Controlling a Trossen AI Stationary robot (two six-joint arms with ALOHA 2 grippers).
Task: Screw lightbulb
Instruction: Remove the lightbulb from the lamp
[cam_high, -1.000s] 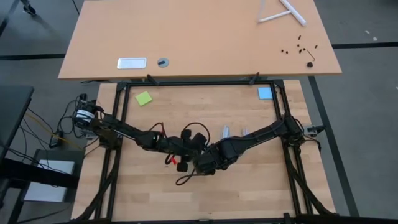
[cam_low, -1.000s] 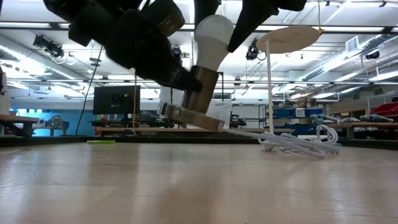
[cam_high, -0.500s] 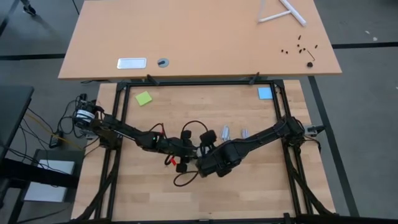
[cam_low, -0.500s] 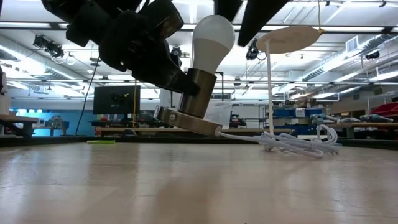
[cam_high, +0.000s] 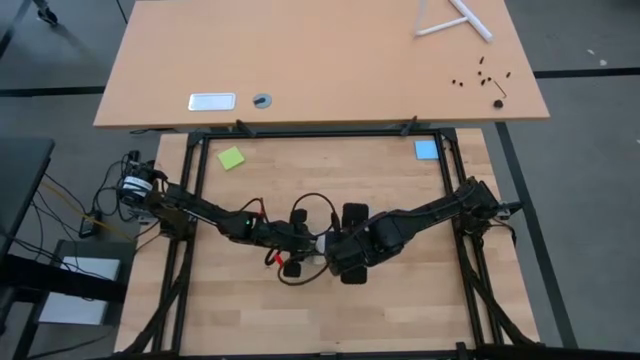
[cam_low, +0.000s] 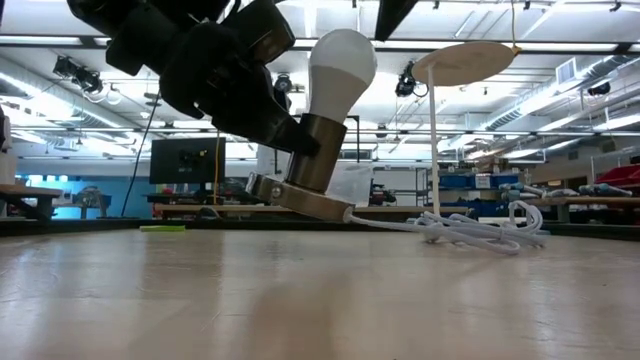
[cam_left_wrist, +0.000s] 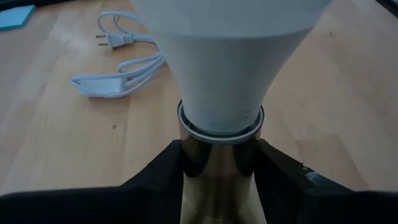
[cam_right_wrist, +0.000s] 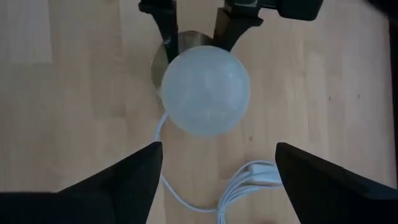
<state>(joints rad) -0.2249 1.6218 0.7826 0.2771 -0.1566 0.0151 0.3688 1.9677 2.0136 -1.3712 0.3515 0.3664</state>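
Observation:
The white frosted lightbulb (cam_low: 342, 62) stands with its screw end in a metallic socket (cam_low: 318, 150) near the table's middle, and both tilt toward the right in the low view. My left gripper (cam_low: 290, 130) is shut on the socket. My right gripper (cam_right_wrist: 217, 149) hangs open above the bulb (cam_right_wrist: 205, 90), with its fingers on either side and clear of it. In the low view only one right fingertip (cam_low: 395, 12) shows, at the top. The socket's white cord (cam_low: 470, 232) trails over the table. My left gripper pinches the socket's metallic barrel (cam_left_wrist: 217, 155) between its two fingers (cam_left_wrist: 163, 171), just below the bulb's neck. The fingers come from the table's left, slanting down. The socket is tilted, with its round base (cam_low: 295, 197) low; I cannot tell whether the base touches the table.
The cord's plug and coils (cam_left_wrist: 121, 59) lie on the wood beyond the socket. A green note (cam_high: 231, 158) and a blue note (cam_high: 426, 150) lie at the far corners. A second tabletop (cam_high: 320, 60) stands behind. Bare wood stretches toward the near edge.
My right gripper stood around the bulb's top. It has gone up and away from the bulb while rolling about its own pointing line. The bulb stays seated in the socket, which my left gripper keeps still.

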